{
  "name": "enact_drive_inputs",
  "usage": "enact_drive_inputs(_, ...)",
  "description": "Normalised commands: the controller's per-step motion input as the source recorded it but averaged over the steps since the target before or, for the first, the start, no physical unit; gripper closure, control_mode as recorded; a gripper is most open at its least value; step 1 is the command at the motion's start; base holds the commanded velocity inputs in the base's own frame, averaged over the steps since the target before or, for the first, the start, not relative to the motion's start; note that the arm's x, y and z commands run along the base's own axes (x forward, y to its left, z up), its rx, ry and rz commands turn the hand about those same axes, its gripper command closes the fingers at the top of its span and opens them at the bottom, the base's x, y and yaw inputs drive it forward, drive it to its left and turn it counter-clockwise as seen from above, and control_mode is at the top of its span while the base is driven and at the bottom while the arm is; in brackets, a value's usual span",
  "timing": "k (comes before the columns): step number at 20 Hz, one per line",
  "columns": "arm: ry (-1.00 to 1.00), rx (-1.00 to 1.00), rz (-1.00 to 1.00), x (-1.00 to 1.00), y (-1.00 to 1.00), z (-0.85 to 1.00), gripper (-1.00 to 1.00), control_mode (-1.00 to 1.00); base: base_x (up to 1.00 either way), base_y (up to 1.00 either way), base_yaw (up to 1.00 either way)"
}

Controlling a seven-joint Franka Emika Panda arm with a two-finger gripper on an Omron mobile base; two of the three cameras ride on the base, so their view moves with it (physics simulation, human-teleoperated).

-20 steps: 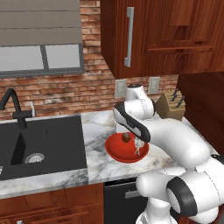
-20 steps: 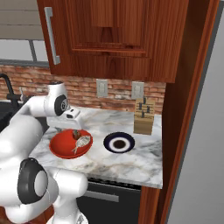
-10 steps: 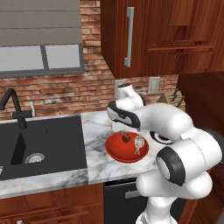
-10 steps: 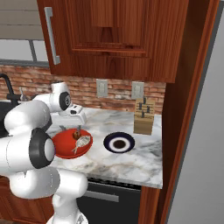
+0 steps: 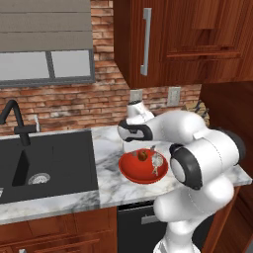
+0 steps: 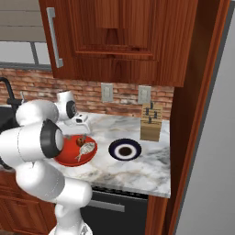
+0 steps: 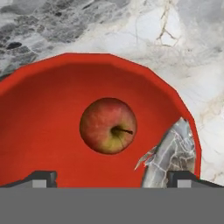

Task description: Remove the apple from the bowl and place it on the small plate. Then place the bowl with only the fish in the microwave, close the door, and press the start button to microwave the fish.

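Observation:
The wide red bowl (image 7: 43, 127) sits on the marble counter, seen also as the bowl (image 5: 131, 170) and the bowl (image 6: 69, 153). In it lie the reddish apple (image 7: 108, 125) and, to its right, the silvery fish (image 7: 173, 153). My gripper (image 7: 111, 179) is open and points straight down at the apple, one fingertip (image 7: 41, 177) on each side, well above it. From the base, the gripper (image 5: 132, 141) hovers over the bowl's far edge by the apple (image 5: 142, 155) and fish (image 5: 158, 160). The small plate (image 6: 125, 149) lies to the bowl's right. The microwave and its door are out of view.
A wooden knife block (image 6: 151, 121) stands behind the plate by the wall. A black sink (image 5: 34, 163) with a dark faucet (image 5: 15, 123) lies left of the bowl. Wooden cabinets hang overhead, and a tall cabinet side (image 6: 183, 137) bounds the counter on the right.
My hand has swung left and down over the bowl, and the elbow has risen. The jaws stayed open; bowl, apple and fish have not moved.

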Motion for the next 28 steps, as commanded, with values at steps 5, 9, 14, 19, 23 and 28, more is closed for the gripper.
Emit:
enact_drive_inputs(5, 0.00, 0.00, 0.02, 0.28, 0.00, -0.26, -1.00, -1.00, 0.00, 0.00, 0.00)
enact_drive_inputs(9, 0.00, 0.00, 0.03, 0.23, 0.00, -0.16, -1.00, -1.00, 0.00, 0.00, 0.00)
enact_drive_inputs(14, 0.00, 0.00, 0.04, 0.15, 0.00, -0.18, -1.00, -1.00, 0.00, 0.00, 0.00)
enact_drive_inputs(19, -0.03, 0.00, 0.00, -0.16, -0.17, -0.08, -1.00, -1.00, 0.00, 0.00, 0.00)
enact_drive_inputs(23, 0.00, 0.00, 0.00, -0.02, -0.10, -0.12, -1.00, -1.00, 0.00, 0.00, 0.00)
enact_drive_inputs(28, 0.00, 0.00, 0.00, -0.10, -0.03, -0.13, 1.00, -1.00, 0.00, 0.00, 0.00)
